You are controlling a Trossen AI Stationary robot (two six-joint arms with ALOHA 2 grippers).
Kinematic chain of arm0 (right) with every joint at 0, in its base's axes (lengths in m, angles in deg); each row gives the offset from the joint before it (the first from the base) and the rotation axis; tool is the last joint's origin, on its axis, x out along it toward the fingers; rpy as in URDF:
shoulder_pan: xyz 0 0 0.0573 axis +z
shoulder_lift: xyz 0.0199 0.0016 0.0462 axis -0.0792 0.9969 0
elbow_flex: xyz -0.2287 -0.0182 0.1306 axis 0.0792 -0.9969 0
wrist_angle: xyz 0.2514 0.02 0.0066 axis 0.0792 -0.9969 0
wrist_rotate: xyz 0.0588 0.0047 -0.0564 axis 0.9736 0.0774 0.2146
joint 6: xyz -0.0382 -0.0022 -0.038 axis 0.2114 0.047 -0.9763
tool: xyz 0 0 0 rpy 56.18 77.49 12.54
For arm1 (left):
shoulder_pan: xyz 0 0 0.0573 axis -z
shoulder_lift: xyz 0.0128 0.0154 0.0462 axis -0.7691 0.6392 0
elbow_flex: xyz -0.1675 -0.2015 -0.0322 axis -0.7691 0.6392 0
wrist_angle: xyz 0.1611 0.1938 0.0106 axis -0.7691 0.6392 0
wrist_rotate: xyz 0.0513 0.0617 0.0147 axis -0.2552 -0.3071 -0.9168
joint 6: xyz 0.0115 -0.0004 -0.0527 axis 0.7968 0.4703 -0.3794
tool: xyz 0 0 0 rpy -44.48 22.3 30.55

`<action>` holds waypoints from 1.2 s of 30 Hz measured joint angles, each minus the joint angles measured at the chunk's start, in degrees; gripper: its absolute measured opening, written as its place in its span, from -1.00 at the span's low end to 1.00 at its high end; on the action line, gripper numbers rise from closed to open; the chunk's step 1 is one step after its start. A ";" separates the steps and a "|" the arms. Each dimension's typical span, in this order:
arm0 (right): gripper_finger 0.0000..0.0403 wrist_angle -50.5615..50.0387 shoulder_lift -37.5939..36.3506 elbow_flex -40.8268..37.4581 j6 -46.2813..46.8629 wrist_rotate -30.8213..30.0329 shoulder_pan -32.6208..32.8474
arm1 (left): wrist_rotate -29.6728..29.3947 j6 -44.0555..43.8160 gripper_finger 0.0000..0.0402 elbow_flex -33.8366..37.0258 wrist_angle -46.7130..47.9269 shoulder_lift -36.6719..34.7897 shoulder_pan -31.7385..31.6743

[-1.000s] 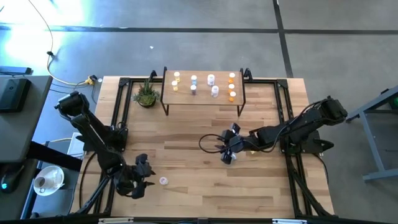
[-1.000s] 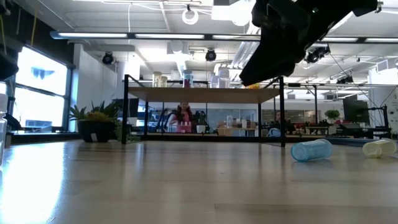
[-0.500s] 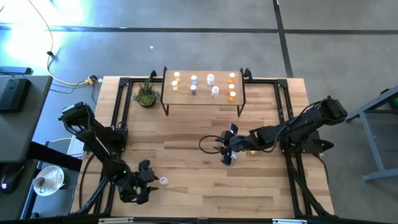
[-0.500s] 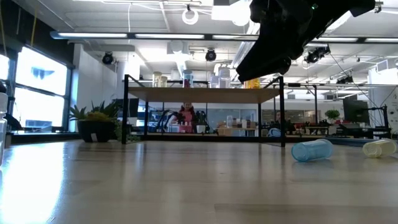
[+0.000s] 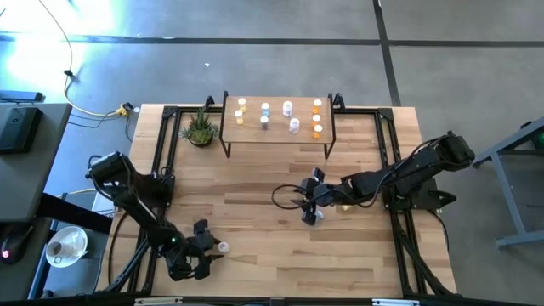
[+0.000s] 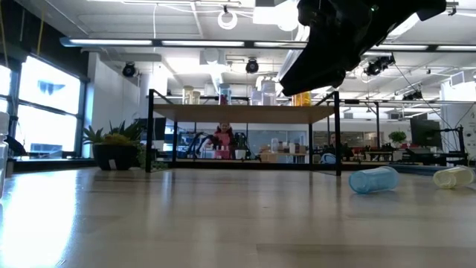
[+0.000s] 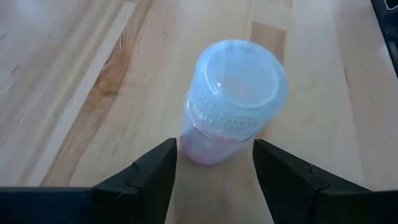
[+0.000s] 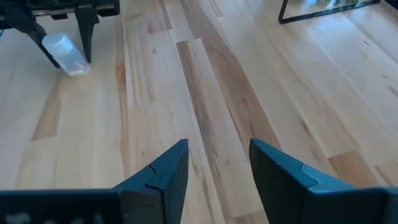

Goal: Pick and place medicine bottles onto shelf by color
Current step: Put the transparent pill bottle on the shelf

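Note:
A pale pink medicine bottle (image 7: 233, 99) with a clear white cap stands upright on the table near the front left. My left gripper (image 7: 214, 155) is low over it and open. One finger stands on either side of the bottle's lower end, and I see no touch. My right gripper (image 5: 311, 202) hangs open above the table's middle with nothing between its fingers. A blue bottle (image 6: 372, 179) and a pale yellow bottle (image 6: 454, 176) lie on their sides close to it. The shelf (image 5: 276, 136) stands at the far edge with several bottles upright on top.
A small green potted plant (image 5: 200, 129) stands left of the shelf. Black frame rails (image 5: 161, 161) run along both table sides. Bare planks stretch between the two grippers and in front of the shelf. A person shows in the room beyond the shelf (image 6: 222, 141).
My left gripper has sunk toward the table and moved toward the near edge, closing in on the pale pink bottle, which stands where it was. Its fingers stay open.

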 joint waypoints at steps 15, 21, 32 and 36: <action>-0.20 2.46 0.00 0.00 -4.02 0.04 0.00 | -6.66 1.95 0.00 0.00 -7.50 5.03 -0.74; -0.20 2.51 0.00 0.00 -3.98 0.09 0.02 | -6.14 2.91 -0.09 0.00 -7.66 4.94 -1.46; -0.20 2.79 0.00 0.00 -3.91 0.15 0.04 | -5.63 4.17 -0.29 -0.02 -8.34 4.75 -1.77; -0.20 4.15 0.00 0.00 -3.95 0.15 0.04 | -2.81 7.98 -0.26 0.00 -7.66 2.71 -3.42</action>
